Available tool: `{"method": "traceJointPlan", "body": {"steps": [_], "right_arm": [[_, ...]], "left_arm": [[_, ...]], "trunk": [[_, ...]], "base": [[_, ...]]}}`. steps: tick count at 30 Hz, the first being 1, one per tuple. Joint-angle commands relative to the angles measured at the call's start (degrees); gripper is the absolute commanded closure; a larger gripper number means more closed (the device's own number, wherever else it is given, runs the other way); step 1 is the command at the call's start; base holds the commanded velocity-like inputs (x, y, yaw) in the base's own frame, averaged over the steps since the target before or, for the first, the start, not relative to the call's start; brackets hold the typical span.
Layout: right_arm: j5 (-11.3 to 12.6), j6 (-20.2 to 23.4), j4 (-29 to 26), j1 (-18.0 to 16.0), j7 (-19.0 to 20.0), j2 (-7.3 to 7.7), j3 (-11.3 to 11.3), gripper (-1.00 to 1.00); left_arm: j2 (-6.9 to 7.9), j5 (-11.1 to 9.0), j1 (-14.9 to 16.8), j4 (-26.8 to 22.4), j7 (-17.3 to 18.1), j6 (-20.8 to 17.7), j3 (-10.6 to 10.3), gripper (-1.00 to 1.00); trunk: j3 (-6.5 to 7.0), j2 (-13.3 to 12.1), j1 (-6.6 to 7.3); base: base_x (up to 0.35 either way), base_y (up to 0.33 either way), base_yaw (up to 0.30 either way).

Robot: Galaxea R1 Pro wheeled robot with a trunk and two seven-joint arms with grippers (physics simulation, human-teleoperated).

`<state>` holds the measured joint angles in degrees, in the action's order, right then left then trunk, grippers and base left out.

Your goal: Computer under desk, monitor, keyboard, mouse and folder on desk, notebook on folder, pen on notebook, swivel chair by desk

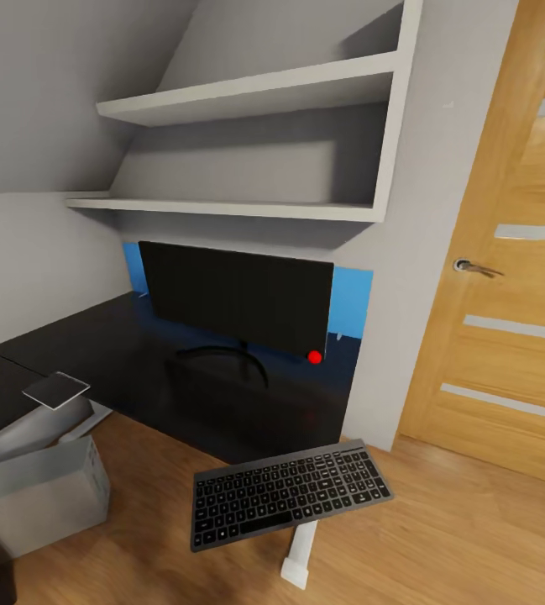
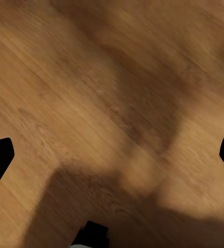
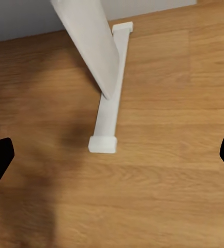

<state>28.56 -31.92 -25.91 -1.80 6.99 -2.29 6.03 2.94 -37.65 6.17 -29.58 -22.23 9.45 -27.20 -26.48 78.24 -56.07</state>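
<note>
Both jaws spread wide; nothing held.

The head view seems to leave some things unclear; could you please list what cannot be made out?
- Keyboard: what supports it is hidden beneath it in the head view.
- Computer: cut off by the head view's left edge, partly under the desk.
- Monitor: its stand is dark against the desk.
- Right gripper: outside the head view.
</note>
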Motion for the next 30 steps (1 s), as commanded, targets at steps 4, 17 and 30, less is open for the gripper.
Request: {"method": "traceJointPlan", "body": {"steps": [4,17,30], "right_arm": [[0.62,-0.24,0.07,-0.05,0.28,0.01,0.21,-1.0],[0.65,-0.24,0.07,-0.05,0.22,0.01,0.16,-1.0],[0.62,-0.24,0.07,-0.05,0.21,0.01,0.15,-1.0]], "left_arm": [[0.08,-0.59,0.05,-0.04,-0.36,0.31,-0.49,-1.0],[0.11,-0.59,0.04,-0.04,-0.36,0.31,-0.49,-1.0],[0.05,-0.59,0.04,-0.03,-0.36,0.29,-0.49,-1.0]], "trunk": [[-0.06,0.03,-0.03],[-0.06,0.03,-0.03],[-0.06,0.03,-0.03]], "base": [[0.264,0.0,0.0],[0.053,-0.047,0.064],[-0.001,-0.291,0.259]]}}
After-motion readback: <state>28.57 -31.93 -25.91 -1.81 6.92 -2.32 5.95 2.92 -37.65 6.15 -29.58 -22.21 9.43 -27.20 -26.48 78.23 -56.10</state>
